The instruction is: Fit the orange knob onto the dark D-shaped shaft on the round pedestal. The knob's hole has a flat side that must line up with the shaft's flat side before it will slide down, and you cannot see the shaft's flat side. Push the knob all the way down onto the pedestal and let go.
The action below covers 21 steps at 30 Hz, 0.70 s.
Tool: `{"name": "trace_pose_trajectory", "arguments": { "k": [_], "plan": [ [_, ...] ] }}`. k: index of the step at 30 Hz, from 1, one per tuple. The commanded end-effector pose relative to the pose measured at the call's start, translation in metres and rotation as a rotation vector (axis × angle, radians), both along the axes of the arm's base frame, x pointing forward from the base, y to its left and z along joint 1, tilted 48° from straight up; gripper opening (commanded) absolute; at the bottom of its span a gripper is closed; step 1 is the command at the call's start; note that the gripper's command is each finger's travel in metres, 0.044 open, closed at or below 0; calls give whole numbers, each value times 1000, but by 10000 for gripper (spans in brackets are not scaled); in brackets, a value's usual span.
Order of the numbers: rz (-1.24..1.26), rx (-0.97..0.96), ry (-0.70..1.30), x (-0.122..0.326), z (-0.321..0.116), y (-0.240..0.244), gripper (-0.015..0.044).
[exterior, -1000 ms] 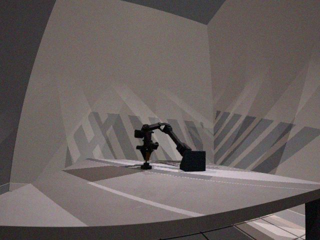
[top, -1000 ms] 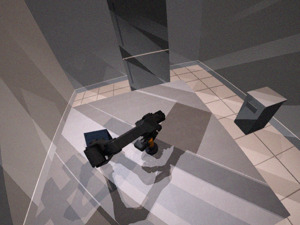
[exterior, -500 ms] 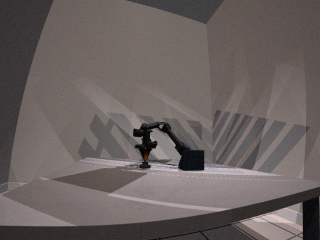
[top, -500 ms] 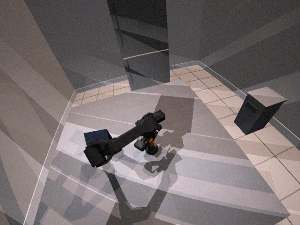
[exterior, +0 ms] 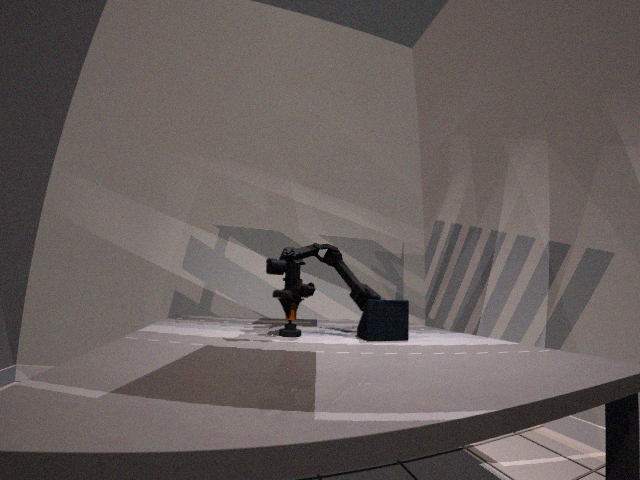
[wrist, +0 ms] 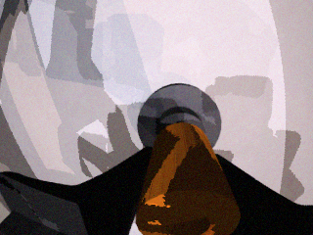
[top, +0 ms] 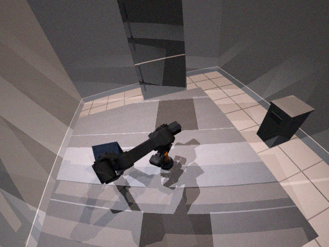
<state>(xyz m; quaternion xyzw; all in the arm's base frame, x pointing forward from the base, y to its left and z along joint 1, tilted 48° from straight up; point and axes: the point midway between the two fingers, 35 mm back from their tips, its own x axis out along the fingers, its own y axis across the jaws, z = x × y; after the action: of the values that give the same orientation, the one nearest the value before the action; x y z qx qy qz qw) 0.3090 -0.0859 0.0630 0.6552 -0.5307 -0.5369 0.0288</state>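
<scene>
The orange knob (top: 166,156) (exterior: 293,312) (wrist: 188,171) is upright between the fingers of my gripper (top: 165,157) (exterior: 291,313) (wrist: 182,156), which is shut on it and points down. The dark round pedestal (top: 167,166) (exterior: 290,333) (wrist: 168,94) stands on the table directly below. In the exterior view a short dark stretch shows between the knob's lower end and the pedestal's wide base, so the knob is not down on that base. The knob covers the shaft in the wrist view. I cannot tell whether the shaft's tip is inside the hole, and its flat side is hidden.
The arm's dark blue base block (top: 105,149) (exterior: 385,320) stands on the table (top: 239,191) (exterior: 387,382), to the right of the pedestal in the exterior view. A dark cabinet (top: 281,124) stands on the floor beyond the table. Shadows cross the tabletop around the pedestal.
</scene>
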Motion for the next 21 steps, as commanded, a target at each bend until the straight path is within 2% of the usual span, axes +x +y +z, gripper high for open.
{"name": "trace_pose_trajectory", "arguments": {
  "k": [1,21],
  "plan": [
    [7,-1,3,1,-1,-1,0],
    [5,-2,1,-2,-12,-13,0]
  ]
}}
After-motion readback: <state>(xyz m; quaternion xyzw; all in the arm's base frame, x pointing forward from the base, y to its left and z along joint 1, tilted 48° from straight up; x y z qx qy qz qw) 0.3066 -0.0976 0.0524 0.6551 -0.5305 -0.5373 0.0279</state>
